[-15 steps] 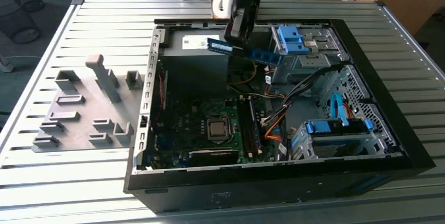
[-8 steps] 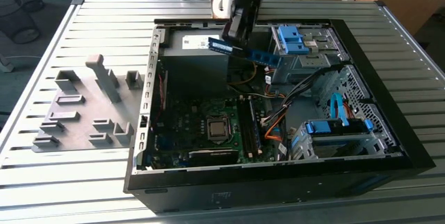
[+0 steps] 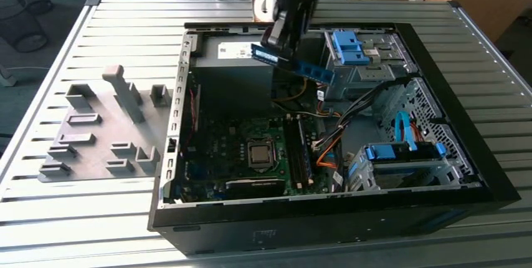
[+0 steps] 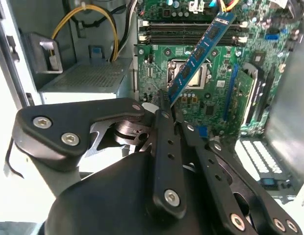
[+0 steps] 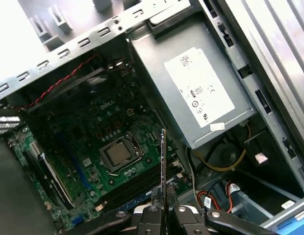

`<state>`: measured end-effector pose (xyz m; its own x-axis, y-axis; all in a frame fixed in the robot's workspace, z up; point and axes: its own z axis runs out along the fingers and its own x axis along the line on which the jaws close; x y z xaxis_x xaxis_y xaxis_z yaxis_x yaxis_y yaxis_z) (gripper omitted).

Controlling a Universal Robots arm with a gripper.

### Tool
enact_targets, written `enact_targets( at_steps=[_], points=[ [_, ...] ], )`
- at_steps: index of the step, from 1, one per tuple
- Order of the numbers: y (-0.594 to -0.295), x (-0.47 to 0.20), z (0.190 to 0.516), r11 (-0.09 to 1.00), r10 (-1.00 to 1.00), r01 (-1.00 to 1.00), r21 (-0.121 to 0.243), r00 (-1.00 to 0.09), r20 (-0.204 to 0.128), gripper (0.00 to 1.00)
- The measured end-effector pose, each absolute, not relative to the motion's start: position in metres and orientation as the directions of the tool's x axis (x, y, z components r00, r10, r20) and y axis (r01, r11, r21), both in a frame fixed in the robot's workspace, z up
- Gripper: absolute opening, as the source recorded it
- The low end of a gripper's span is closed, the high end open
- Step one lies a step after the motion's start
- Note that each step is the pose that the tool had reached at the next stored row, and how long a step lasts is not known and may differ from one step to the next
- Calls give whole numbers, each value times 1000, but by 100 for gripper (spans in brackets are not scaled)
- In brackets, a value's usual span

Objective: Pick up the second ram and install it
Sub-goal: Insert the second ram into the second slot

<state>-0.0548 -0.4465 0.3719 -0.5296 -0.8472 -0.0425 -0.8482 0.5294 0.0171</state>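
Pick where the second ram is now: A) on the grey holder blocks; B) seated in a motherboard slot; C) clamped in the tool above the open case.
C: in the exterior view the second ram juts from the shut tool, in the air over the motherboard.

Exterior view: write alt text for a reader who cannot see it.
The gripper holds the second ram, tilted, above the open computer case on a slatted metal table. Pale grey holder blocks sit at the exterior view's left.
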Motion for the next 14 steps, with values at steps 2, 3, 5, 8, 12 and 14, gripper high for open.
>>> enact_targets(
  at_steps=[2,3,5,8,12,14],
  points=[
    [-447,-55,371,561,-827,-828,17,-561,-43,14],
    [-447,-55,371,576,-816,-817,17,-576,-43,14],
    [-447,-55,370,605,-795,-796,17,-605,-42,14],
    [-447,-55,368,657,-752,-753,17,-657,-42,14],
    [-447,-53,368,664,-747,-748,17,-664,-43,14],
    [-448,-52,368,666,-745,-746,17,-666,-43,14]
  ],
)
